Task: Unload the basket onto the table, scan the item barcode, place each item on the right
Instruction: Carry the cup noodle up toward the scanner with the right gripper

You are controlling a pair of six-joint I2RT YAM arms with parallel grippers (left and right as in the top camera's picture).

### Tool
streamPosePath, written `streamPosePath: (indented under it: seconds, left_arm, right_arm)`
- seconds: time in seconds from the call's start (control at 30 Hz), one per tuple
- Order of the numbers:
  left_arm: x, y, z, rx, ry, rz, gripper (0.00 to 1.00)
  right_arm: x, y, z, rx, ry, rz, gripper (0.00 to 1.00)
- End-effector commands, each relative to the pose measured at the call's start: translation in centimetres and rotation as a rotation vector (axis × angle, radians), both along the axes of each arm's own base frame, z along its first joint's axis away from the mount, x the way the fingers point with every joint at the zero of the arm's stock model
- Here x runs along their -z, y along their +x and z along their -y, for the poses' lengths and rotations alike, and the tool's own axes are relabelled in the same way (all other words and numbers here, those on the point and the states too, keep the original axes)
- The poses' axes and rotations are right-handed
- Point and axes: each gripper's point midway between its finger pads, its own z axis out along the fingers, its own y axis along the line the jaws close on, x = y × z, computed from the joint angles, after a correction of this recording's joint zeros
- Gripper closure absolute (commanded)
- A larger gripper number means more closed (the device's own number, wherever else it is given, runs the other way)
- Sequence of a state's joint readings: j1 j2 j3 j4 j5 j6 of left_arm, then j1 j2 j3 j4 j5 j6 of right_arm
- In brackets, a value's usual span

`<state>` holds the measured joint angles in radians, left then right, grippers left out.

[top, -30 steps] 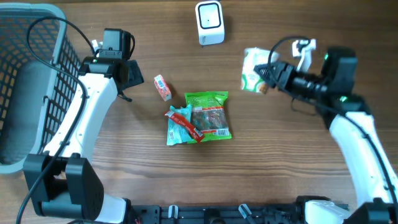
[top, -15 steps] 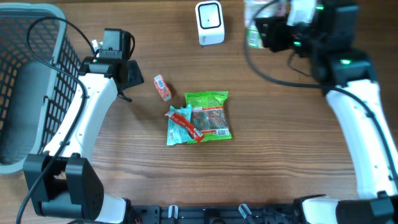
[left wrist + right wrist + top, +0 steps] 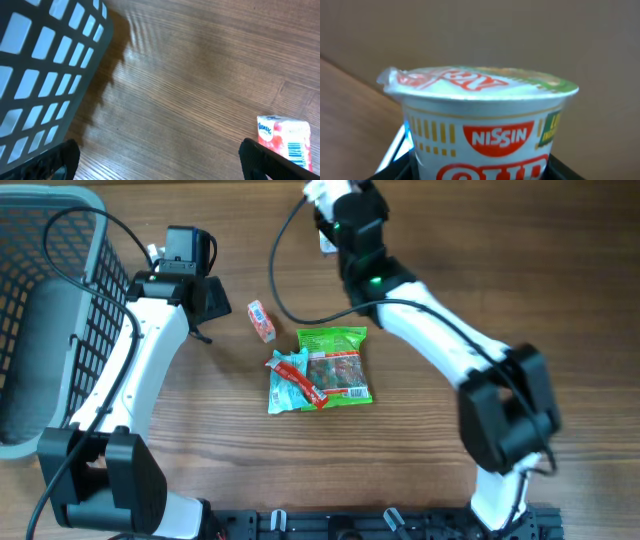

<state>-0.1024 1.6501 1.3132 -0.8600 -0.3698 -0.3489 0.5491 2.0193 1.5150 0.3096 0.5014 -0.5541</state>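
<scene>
A white Nissin noodle cup (image 3: 485, 130) with a sealed foil lid fills the right wrist view, upright between the dark fingers (image 3: 395, 170) of my right gripper (image 3: 480, 172), which is shut on its sides. No barcode shows on the face I see. In the overhead view the right gripper (image 3: 335, 202) is at the table's far centre, over the white scanner (image 3: 324, 242), which is almost all hidden under the arm. My left gripper (image 3: 160, 165) hangs open over bare wood at the left (image 3: 208, 305), with nothing between its fingers.
A grey mesh basket (image 3: 60, 310) stands at the far left, its wall close to the left gripper (image 3: 45, 60). A small pink tissue packet (image 3: 261, 320) lies just right of that gripper (image 3: 282, 142). A green snack bag (image 3: 335, 365) and a blue-and-red packet (image 3: 290, 380) lie mid-table.
The right arm swung from the right side of the table to the far centre, carrying the cup over the scanner. The left arm has not moved.
</scene>
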Motion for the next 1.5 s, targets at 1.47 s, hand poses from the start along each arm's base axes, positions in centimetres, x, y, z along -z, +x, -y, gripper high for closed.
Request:
streamPosePath:
  seconds: [1.47]
  left_arm:
    - [-0.2, -0.1, -0.3, 0.003, 0.016, 0.002, 0.00]
  right_arm:
    - [12.0, -17.0, 23.7, 0.381, 0.501, -1.008, 0.36]
